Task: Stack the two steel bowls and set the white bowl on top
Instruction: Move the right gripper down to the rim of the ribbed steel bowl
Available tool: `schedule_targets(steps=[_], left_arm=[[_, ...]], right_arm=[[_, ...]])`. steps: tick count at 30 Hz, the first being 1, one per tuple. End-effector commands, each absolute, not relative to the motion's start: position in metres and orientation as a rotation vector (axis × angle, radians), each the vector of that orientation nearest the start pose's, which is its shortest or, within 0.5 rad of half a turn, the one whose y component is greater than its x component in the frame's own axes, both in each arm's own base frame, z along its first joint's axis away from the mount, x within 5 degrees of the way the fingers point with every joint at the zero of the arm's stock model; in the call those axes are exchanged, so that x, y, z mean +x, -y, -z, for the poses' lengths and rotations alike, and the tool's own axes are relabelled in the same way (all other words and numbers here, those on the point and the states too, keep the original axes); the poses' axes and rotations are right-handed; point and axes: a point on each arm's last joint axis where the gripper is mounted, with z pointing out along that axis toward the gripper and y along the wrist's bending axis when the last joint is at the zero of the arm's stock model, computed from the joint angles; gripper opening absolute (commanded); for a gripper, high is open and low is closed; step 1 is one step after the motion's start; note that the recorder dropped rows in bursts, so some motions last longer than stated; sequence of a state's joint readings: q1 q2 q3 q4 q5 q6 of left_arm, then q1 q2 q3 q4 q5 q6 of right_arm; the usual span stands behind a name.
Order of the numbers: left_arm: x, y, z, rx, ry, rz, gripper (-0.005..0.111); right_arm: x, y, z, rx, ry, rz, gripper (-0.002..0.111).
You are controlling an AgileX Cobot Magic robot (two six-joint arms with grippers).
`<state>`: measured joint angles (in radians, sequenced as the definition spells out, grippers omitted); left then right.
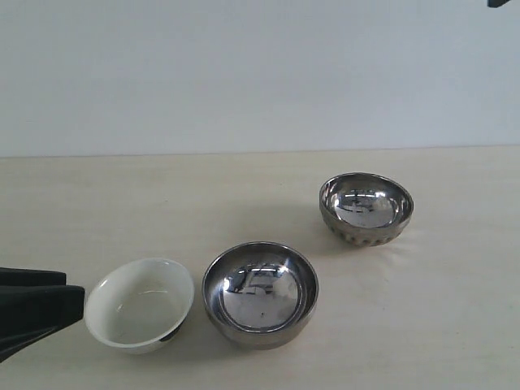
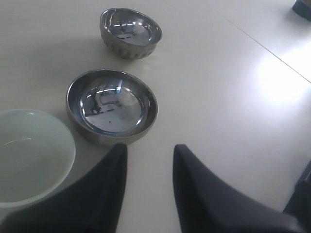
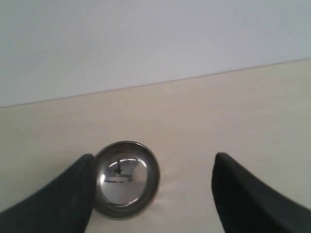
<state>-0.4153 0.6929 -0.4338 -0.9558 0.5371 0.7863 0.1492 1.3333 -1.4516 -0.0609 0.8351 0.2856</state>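
The white bowl (image 1: 140,305) stands upright at the front left, with the smooth steel bowl (image 1: 260,292) close on its right. The ribbed steel bowl (image 1: 366,207) stands apart, farther back and to the right. My left gripper (image 1: 73,288) reaches in from the left edge, its tips well above the table. The left wrist view shows the left gripper (image 2: 148,153) open over bare table, holding nothing, with the white bowl (image 2: 29,155), the smooth steel bowl (image 2: 112,107) and the ribbed steel bowl (image 2: 130,33) ahead. My right gripper (image 3: 153,162) is wide open and empty, with a steel bowl (image 3: 125,178) beyond it.
The bowls stand on a pale beige table (image 1: 455,325) before a plain white wall (image 1: 260,73). A dark piece of the right arm (image 1: 504,3) shows at the top right corner of the exterior view. A seam (image 2: 262,46) crosses the tabletop in the left wrist view.
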Motion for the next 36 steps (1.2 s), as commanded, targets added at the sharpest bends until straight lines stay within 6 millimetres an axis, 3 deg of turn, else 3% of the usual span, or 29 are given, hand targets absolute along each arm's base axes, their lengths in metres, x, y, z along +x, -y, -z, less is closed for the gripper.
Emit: schedule_targets(steps=[1,8,11,15,18,23,26,29,31,36], left_arm=[[0.104,0.087,-0.272,0.584,-2.021,0.760,0.031],[0.104,0.087,-0.272,0.584,-2.021,0.760,0.031],[0.104,0.087,-0.272,0.584,-2.021,0.760,0.031],[0.104,0.087,-0.272,0.578,-2.019,0.761,0.031],[0.104,0.087,-0.273,0.569,-2.017,0.765,0.031],[0.104,0.087,-0.273,0.567,-2.016,0.763,0.031],[0.104,0.087,-0.273,0.569,-2.015,0.762,0.031],[0.104,0.087,-0.273,0.569,-2.015,0.762,0.031],[0.104,0.087,-0.273,0.569,-2.015,0.762,0.031],[0.104,0.087,-0.273,0.568,-2.015,0.764,0.031]], right_arm=[[0.302,-0.037,-0.417,0.112,-2.297,-0.112,0.060],[0.356,-0.051,-0.363,0.025,-2.504,-0.147,0.060],[0.391,-0.059,-0.322,-0.008,-2.565,-0.182,0.061],[0.417,-0.063,-0.276,-0.004,-2.620,-0.177,0.061],[0.428,-0.066,-0.249,-0.024,-2.663,-0.191,0.061],[0.435,-0.067,-0.228,-0.043,-2.690,-0.181,0.061],[0.441,-0.069,-0.201,-0.037,-2.753,-0.184,0.059],[0.444,-0.069,-0.186,-0.031,-2.776,-0.186,0.039],[0.444,-0.069,-0.182,-0.031,-2.790,-0.184,0.032],[0.445,-0.069,-0.171,-0.039,-2.814,-0.180,0.044]])
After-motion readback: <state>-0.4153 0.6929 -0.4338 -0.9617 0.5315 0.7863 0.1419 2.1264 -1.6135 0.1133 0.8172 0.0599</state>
